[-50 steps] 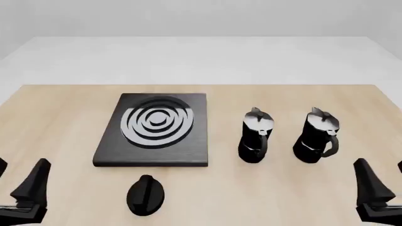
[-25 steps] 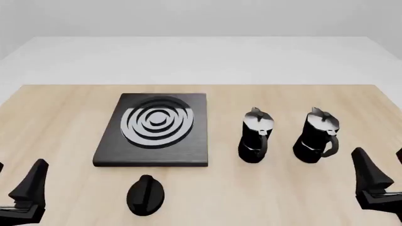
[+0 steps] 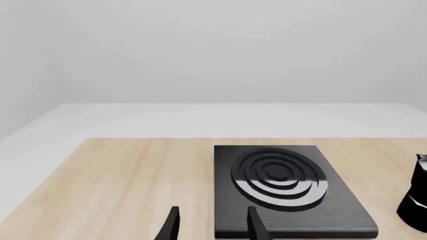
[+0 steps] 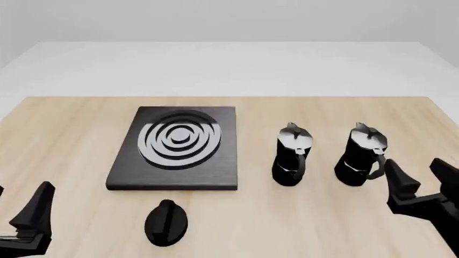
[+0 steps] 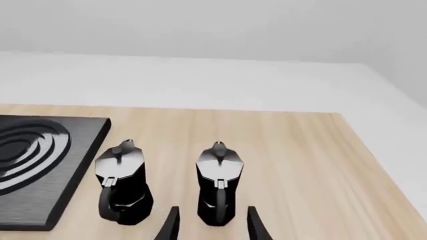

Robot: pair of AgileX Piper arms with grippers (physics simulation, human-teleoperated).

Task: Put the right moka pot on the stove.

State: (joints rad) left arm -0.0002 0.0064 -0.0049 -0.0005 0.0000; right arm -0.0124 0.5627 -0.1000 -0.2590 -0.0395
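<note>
The right moka pot [image 4: 362, 156] is black with a silvery lid and stands upright on the wooden table, right of its look-alike [image 4: 293, 156]. My right gripper [image 4: 420, 174] is open just near-right of it, not touching. In the right wrist view the right moka pot [image 5: 219, 185] stands just beyond the open fingers of the right gripper [image 5: 213, 214]. The stove [image 4: 215, 166], a black slab with silver rings, lies left of both pots with nothing on it. My left gripper [image 4: 20, 203] hangs open at the near left. In its wrist view the left gripper [image 3: 212, 220] faces the stove [image 3: 333, 200].
A small black oval knob [image 4: 166, 222] lies on the table in front of the stove. The other moka pot [image 5: 123, 182] stands between the stove [image 5: 40, 195] and the right pot. The table's right edge runs close to my right gripper.
My right gripper has moved forward and left, closing in on the right moka pot. The left gripper has barely moved. Pots, stove and knob are where they were.
</note>
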